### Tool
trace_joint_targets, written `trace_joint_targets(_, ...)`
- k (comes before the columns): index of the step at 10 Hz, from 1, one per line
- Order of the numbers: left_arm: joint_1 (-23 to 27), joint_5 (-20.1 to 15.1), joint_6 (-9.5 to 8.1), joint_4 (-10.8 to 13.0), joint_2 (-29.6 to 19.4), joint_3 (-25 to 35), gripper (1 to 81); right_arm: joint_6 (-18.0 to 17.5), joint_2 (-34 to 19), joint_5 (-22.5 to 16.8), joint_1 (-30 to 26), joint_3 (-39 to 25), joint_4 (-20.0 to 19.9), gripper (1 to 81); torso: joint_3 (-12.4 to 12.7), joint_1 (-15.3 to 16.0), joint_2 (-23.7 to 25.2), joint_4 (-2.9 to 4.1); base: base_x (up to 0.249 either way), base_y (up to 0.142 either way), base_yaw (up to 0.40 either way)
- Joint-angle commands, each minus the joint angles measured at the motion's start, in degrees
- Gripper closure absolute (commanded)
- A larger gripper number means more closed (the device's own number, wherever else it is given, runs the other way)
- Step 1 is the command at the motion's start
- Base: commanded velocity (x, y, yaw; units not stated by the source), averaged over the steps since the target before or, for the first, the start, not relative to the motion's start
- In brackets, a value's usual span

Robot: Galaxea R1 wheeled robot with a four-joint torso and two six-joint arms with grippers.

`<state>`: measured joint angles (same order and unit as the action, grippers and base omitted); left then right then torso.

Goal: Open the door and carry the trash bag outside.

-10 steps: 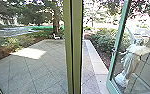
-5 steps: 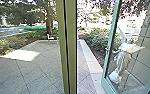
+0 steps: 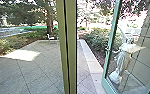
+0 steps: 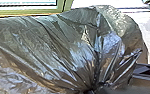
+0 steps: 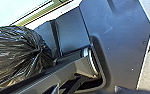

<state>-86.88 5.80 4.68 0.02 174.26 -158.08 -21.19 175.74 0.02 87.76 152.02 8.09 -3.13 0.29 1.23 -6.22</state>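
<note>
Head view: door [image 3: 112, 27] open, 2 o'clock — prob. carry-out step. L gripper [image 4: 92, 91] clenched on trash bag [image 4: 53, 47]; R gripper can't tell — next move needs bag clear of post [image 3: 71, 37], 12 o'clock.

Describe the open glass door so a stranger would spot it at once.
In the head view, find the thick olive post in front of the stone paving. Right of it stands the open door, glass and set at an angle. Its teal frame, with a handle, sets it apart from the olive post.
</note>
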Motion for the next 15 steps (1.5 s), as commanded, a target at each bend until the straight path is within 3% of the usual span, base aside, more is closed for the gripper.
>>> trace_joint_targets(1,2.7,-2.8,0.42,0.9,-0.1,-0.2,81.1,0.2,0.8,-3.0,-2.7,-0.3,0.0,1.0,0.0,0.0,0.0,0.00,0.000,0.000,0.000)
trace_joint_targets(10,3.2,-2.8,0.42,1.9,0.5,-0.6,81.1,0.2,1.2,-3.0,-2.5,0.6,-0.2,1.0,0.0,0.0,0.0,0.00,0.000,0.000,0.000)
trace_joint_targets(15,3.2,-2.8,0.42,1.9,0.6,-0.6,81.1,0.2,1.2,-3.0,-2.6,0.6,0.0,1.0,0.0,0.0,0.0,0.00,0.000,-0.095,0.000)
